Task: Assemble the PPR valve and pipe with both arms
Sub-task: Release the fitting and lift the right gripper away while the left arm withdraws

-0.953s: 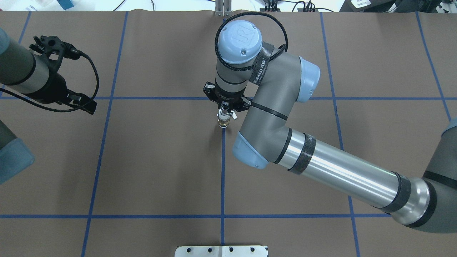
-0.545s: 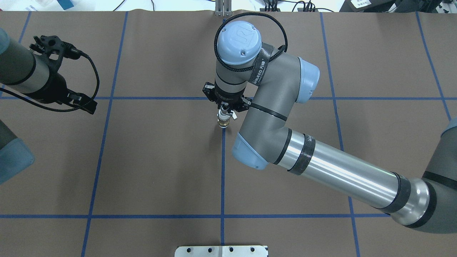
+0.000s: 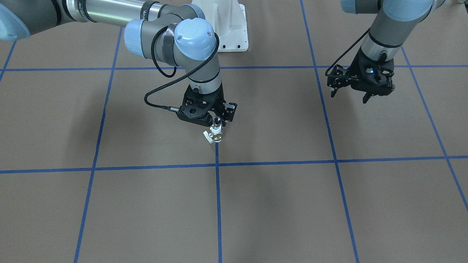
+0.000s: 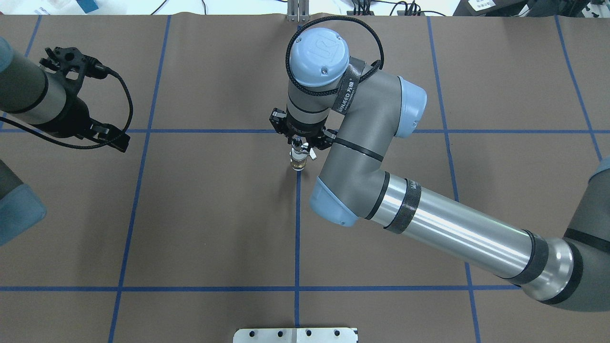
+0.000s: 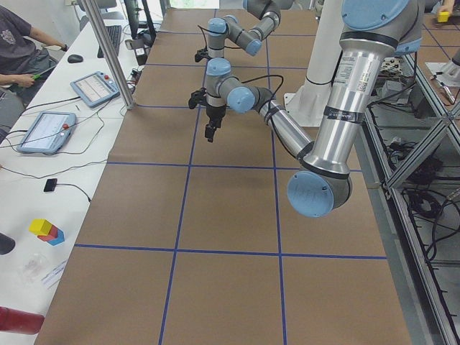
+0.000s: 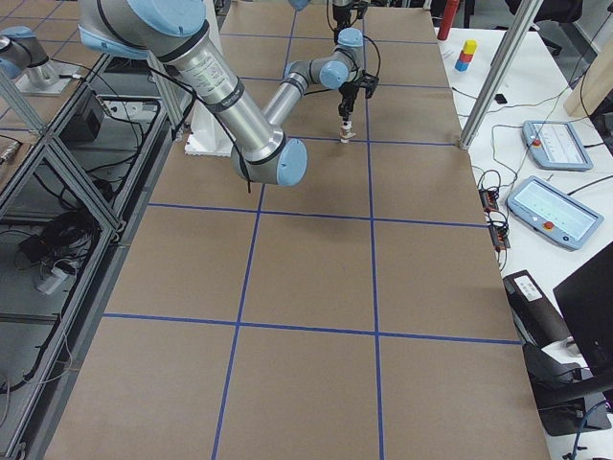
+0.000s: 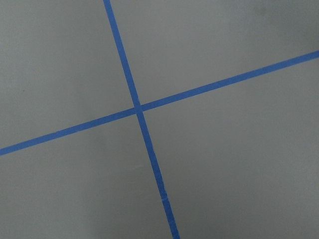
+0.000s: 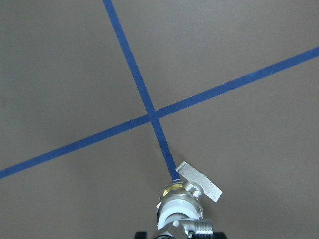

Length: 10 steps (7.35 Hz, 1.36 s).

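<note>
Valve [image 3: 216, 135] stands upright at the end of a blue tape line [image 3: 218, 190] near the desk [image 3: 278, 204] centre. Its top is clenched in the right gripper [image 3: 218, 122]; whether its base touches the desk is unclear. Farther off, well apart, the left gripper [image 3: 349, 96] hangs released, fingers spread, empty.

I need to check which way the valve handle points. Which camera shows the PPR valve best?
Right wrist-mounted: the PPR valve is close, with its white ring and handle clear. The exterior front-facing and overhead views show it small, the side views show only a speck, and the left wrist view does not show it.
</note>
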{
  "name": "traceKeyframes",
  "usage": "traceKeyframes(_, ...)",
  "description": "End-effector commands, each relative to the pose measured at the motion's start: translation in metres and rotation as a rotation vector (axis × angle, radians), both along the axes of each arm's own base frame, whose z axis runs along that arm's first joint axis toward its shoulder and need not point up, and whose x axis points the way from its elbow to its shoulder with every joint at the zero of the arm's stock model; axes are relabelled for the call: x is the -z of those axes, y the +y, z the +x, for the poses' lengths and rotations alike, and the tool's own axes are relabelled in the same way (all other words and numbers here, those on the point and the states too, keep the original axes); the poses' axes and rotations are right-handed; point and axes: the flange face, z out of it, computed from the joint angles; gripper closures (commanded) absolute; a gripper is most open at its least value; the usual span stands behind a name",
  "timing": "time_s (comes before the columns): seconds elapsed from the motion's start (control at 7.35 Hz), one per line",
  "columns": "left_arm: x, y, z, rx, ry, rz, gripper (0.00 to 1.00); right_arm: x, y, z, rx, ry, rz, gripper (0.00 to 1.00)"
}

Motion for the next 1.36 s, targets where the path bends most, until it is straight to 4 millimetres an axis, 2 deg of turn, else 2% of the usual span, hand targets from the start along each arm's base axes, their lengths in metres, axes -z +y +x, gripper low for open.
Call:
traceKeyframes(0.0,0.002,-0.001,0.0,0.002,0.002,0.001,0.04,0.015,0.003,0.015,-0.006,-0.029,0.016,0.0)
traceKeyframes(0.14,0.004,-0.003,-0.003,0.008,0.005,0.003,0.04,0.027,0.0,0.056,-0.03,-0.043,0.009,0.0)
traceKeyframes(0.27,0.004,-0.007,-0.015,0.011,0.018,-0.004,0.04,0.007,0.007,0.116,-0.045,-0.052,-0.001,0.0)
traceKeyframes(0.41,0.005,-0.011,-0.029,0.0,0.048,-0.017,0.04,-0.035,0.019,0.173,-0.038,-0.043,0.052,0.0)
traceKeyframes(0.54,0.0,-0.016,-0.046,-0.007,0.045,0.003,0.04,-0.076,0.013,0.222,0.009,-0.004,0.122,0.0)
traceKeyframes(0.82,-0.037,-0.011,-0.104,-0.032,0.048,-0.001,0.02,-0.174,0.008,0.313,0.111,0.083,0.186,0.0)
traceKeyframes(0.95,-0.056,-0.01,-0.134,-0.038,0.049,0.001,0.01,-0.221,0.0,0.368,0.168,0.113,0.215,0.0)
traceKeyframes(1.23,-0.095,-0.002,-0.178,-0.021,0.025,-0.017,0.01,-0.33,-0.012,0.495,0.28,0.103,0.266,0.0)
